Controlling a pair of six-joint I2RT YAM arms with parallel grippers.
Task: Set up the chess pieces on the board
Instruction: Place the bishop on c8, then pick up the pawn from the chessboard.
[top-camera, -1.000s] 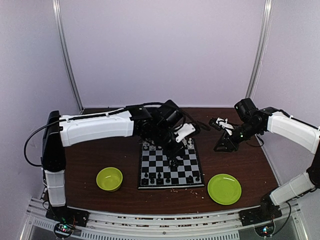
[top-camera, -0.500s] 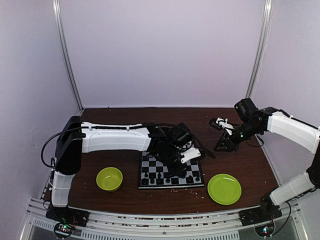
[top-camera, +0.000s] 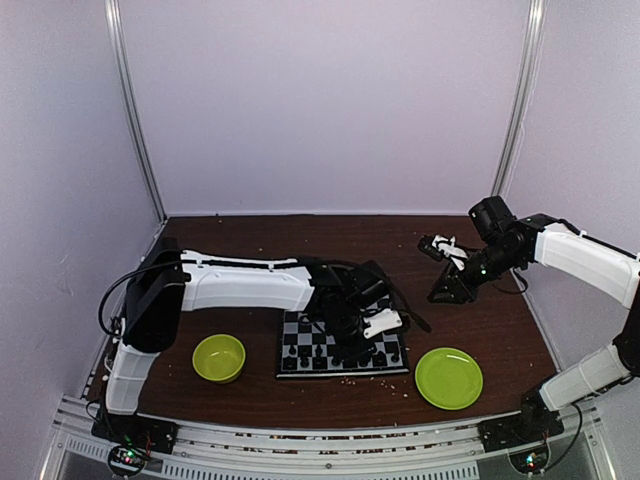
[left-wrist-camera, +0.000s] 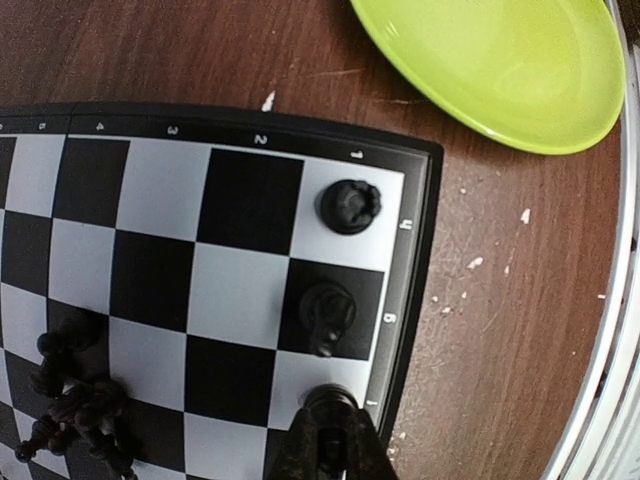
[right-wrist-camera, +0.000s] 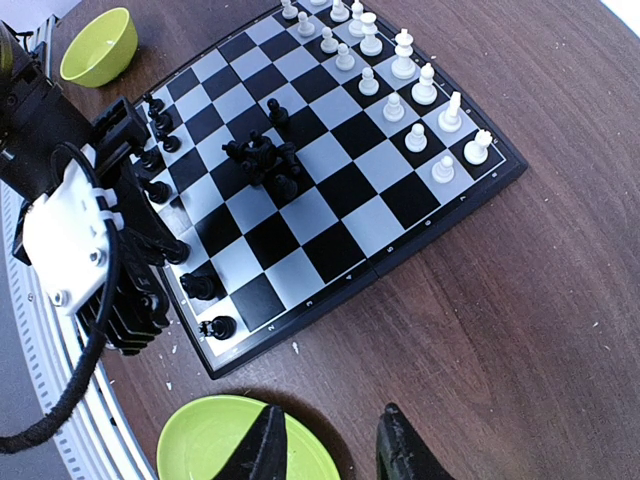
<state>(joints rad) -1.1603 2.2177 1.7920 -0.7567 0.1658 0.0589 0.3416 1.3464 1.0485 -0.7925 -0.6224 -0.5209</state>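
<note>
The board (top-camera: 300, 352) lies mid-table, and also shows in the left wrist view (left-wrist-camera: 240, 200) and the right wrist view (right-wrist-camera: 330, 220). White chess pieces (right-wrist-camera: 400, 60) stand in two rows along its far edge. Black chess pieces stand along its near edge (right-wrist-camera: 160, 130), and a heap of them (right-wrist-camera: 262, 160) lies mid-board. My left gripper (left-wrist-camera: 330, 450) is low over the board's near right corner. It is shut on a black piece (left-wrist-camera: 330, 403) that rests on a light edge square, beside two standing black pieces (left-wrist-camera: 349, 206). My right gripper (right-wrist-camera: 330, 440) is open and empty, above the table right of the board.
A lime-green plate (top-camera: 449, 377) lies right of the board's near corner, close to the left gripper (left-wrist-camera: 500, 60). A green bowl (top-camera: 219, 357) stands left of the board. Small white crumbs dot the table near the plate. The metal rail runs along the near edge.
My left arm has swung from the board's far side down to its near right corner, with the gripper low over the edge row. The right arm has not moved.
</note>
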